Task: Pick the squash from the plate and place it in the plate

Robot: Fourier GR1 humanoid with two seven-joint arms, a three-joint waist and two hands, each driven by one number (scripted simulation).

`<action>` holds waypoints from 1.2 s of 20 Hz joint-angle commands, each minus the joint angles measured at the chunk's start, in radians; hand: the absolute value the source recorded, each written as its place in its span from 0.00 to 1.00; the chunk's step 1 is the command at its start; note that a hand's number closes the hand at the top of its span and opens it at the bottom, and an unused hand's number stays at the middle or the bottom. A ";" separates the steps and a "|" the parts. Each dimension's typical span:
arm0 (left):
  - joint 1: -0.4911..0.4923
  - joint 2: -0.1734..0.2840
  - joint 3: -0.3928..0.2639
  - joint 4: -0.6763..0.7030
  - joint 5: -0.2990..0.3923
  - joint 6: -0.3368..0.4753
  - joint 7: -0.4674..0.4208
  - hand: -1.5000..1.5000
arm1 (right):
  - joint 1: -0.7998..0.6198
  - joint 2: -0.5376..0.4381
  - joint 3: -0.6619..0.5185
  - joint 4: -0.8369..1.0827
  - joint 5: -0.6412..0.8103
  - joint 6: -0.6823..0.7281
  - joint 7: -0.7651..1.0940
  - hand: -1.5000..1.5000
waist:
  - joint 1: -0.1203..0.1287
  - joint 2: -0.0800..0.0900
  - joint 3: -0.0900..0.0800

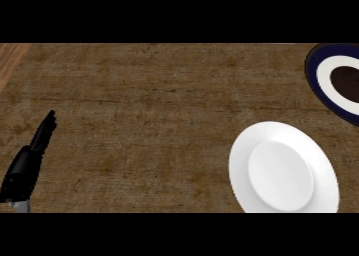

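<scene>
Left hand point(30, 155): resting open, fingers straight, far left of the white plate point(245, 165).
White plate: sitting on the bench point(138, 100), lower right.
Dark plate point(322, 75): lying up and right of the white plate, cut by the edge.
Squash: showing nowhere; cannot tell its place.

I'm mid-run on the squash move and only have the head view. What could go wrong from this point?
1. No squash shows: the white plate looks bare and the dark-rimmed plate is cut off by the right edge, so the pick target may sit out of sight.
2. Only the left hand shows, open at the lower left, far across the counter from both plates; the right hand is out of view, so its approach cannot be checked.
</scene>
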 commanded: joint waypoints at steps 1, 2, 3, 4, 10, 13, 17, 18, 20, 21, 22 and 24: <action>-0.005 0.001 0.002 0.000 0.003 -0.002 0.003 0.50 | -0.051 -0.054 -0.105 0.108 -0.030 -0.040 -0.174 1.00 | -0.003 -0.008 0.000; 0.008 -0.001 -0.002 0.007 -0.006 0.003 -0.005 0.50 | -0.058 -0.054 -0.120 0.128 -0.038 -0.047 -0.218 1.00 | 0.002 -0.007 0.001; 0.000 -0.004 -0.003 0.005 -0.001 0.000 -0.003 0.50 | -0.078 -0.065 -0.140 0.146 -0.057 -0.035 -0.255 1.00 | 0.004 -0.008 0.000; -0.003 -0.003 0.000 0.008 0.001 -0.001 -0.007 0.50 | -0.082 -0.063 -0.151 0.157 -0.066 -0.035 -0.318 1.00 | -0.002 -0.010 0.000; -0.015 0.014 0.006 0.011 -0.002 -0.009 0.004 0.50 | -0.132 -0.105 -0.198 0.291 -0.148 0.132 -0.574 1.00 | 0.012 -0.011 -0.005; 0.006 0.004 -0.001 0.021 0.006 -0.018 -0.022 0.50 | -0.140 -0.138 -0.206 0.352 -0.146 0.188 -0.697 1.00 | 0.017 -0.011 -0.008; -0.031 0.014 -0.010 0.034 0.000 -0.034 -0.008 0.50 | -0.209 -0.170 -0.175 0.419 -0.140 0.250 -0.741 1.00 | 0.034 -0.006 -0.012; -0.027 0.005 -0.026 0.007 -0.015 -0.023 0.006 0.50 | -0.221 -0.154 -0.172 0.443 -0.143 0.245 -0.747 1.00 | 0.042 -0.009 -0.011; -0.048 0.008 -0.012 0.019 -0.013 -0.016 0.022 0.50 | -0.239 -0.154 -0.147 0.468 -0.130 0.259 -0.775 1.00 | 0.032 -0.011 -0.012; -0.060 0.001 -0.020 0.036 -0.020 -0.012 0.008 0.50 | -0.278 -0.155 -0.126 0.475 -0.128 0.279 -0.741 1.00 | 0.042 -0.008 -0.015; -0.062 0.019 -0.007 0.016 -0.004 -0.031 0.037 0.50 | -0.290 -0.157 -0.124 0.496 -0.129 0.281 -0.736 1.00 | 0.046 -0.010 -0.014; -0.046 -0.023 -0.043 0.022 -0.038 0.005 0.006 0.50 | -0.321 -0.169 -0.088 0.504 -0.114 0.309 -0.716 1.00 | 0.051 -0.010 -0.015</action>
